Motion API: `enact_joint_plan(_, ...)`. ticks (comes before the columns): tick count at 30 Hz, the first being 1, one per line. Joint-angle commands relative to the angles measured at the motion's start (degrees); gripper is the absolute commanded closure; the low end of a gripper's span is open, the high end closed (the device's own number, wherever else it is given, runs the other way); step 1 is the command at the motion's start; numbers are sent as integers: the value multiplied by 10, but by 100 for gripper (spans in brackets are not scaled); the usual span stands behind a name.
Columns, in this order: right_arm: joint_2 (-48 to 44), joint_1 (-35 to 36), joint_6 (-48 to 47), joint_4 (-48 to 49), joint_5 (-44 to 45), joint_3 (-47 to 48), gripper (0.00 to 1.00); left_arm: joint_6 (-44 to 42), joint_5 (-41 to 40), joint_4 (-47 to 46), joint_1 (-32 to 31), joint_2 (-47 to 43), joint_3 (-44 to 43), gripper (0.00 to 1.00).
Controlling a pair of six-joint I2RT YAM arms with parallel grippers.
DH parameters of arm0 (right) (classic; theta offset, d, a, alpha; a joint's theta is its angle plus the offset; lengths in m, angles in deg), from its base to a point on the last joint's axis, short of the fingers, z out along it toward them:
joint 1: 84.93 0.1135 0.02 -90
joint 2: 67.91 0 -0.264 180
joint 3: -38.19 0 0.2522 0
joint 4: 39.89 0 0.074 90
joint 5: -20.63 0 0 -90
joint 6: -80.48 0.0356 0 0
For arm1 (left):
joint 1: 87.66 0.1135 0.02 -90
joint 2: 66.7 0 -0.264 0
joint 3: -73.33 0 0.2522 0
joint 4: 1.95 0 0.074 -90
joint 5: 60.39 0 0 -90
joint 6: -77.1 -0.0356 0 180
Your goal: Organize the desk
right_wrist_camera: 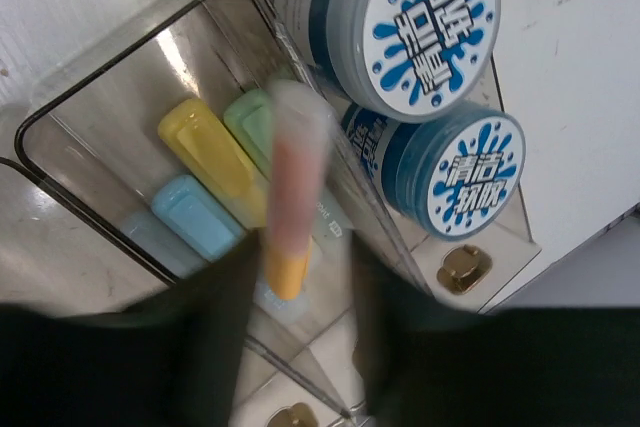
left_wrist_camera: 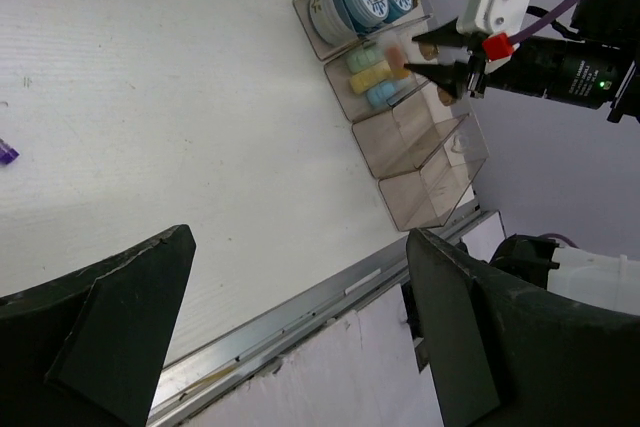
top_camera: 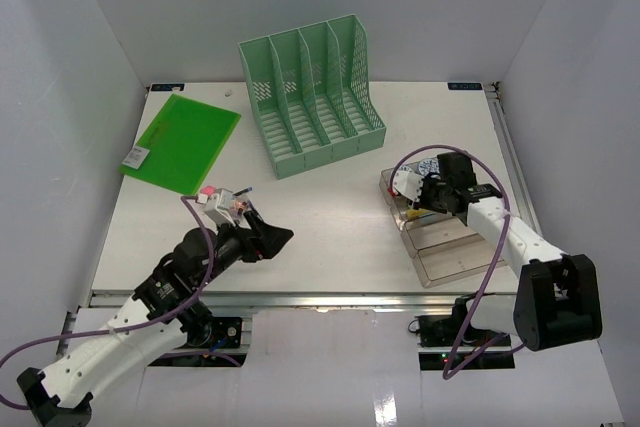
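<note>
Right gripper [right_wrist_camera: 300, 277] let go of a pink marker [right_wrist_camera: 290, 187] over the tray [right_wrist_camera: 60, 117], right of centre on the frame-filling desk [top_camera: 330, 217], likely to join matching markers [right_wrist_camera: 205, 152] there. Left gripper [left_wrist_camera: 300, 247] hung released, empty, lower left.

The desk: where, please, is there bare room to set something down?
Bare desk lies between the left end effector and the clear tray, before the file rack. Crowded: the tray's far end, where the right end effector has just released a pen.
</note>
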Motion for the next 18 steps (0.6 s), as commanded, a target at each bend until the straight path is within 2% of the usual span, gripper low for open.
enact_joint_plan(1,-6,11,-23,35,23,-8,36,43,-19,40,4,19,-13,2)
enact_joint_plan(4,-27,11,13,20,6,9,28,60,-34,73,3,48,-26,2)
enact_joint_plan(6,-51,11,46,-23,-43,49,25,67,-41,88,4,69,-37,2)
enact_joint_plan(11,-81,10,155,-152,-318,128,20,73,-55,112,24,117,-60,2)
enact_joint_plan(13,-84,11,186,-166,-408,117,20,73,-51,118,52,131,-65,2)
enact_joint_plan(14,-86,10,198,-155,-433,107,20,71,-31,120,86,137,-69,3)
enact_joint_plan(18,-90,-2,214,-124,-478,69,20,32,36,122,208,187,-92,8)
